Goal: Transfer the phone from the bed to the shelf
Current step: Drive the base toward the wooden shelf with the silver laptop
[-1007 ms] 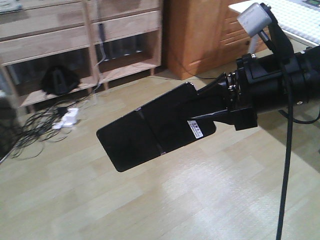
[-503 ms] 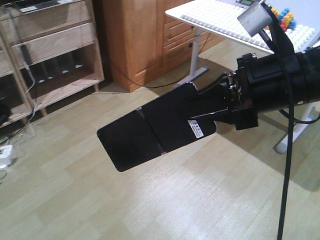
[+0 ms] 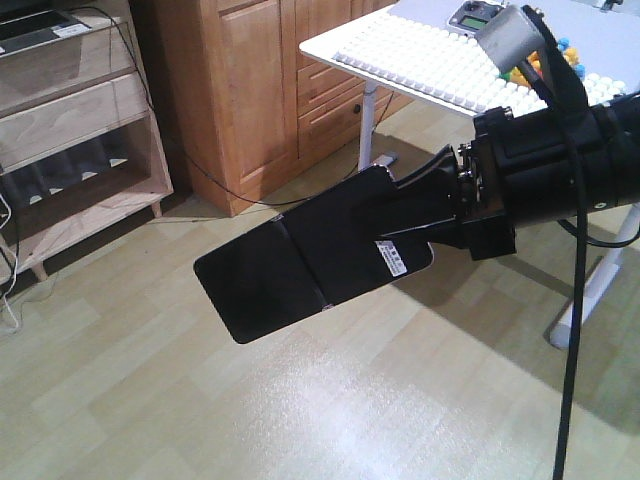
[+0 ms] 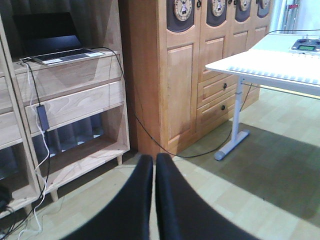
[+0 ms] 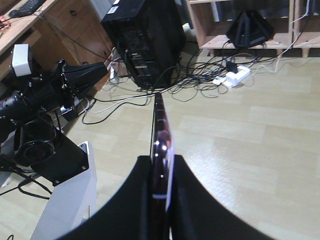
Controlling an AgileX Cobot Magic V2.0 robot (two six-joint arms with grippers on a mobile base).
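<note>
Far left: shelf (image 3: 60,125), plank boards, a laptop (image 4: 60,52) on an upper board in the left wrist view. Left fingers (image 4: 137,200) are clenched together with only a thin slit between them, nothing in them, and point toward the shelf.

Centre: phone (image 3: 300,260) is in the air over the floor (image 3: 300,410), well apart from the shelf, resting on nothing. It is tilted, with the free end lower and to the left. A crease crosses its middle, and a white sticker (image 3: 392,260) sits near the held end.

Right: right fingers (image 3: 425,185) are clamped on the phone's two flat faces at the sticker end. The right wrist view shows it edge-on, pinched between them (image 5: 135,200). Behind are the orange wood cabinet (image 3: 250,100) and the white table (image 3: 420,60).

Handling, as a judgement: light, thin and stiff, but glossy, so likely slippery. It sticks out far from an end-only hold, so a bump could twist it. The crease may be a weak or folding line, so don't load the free half. Probably fragile. Pinching the flat faces at one end looks right. Lay it flat on a board before letting go.
</note>
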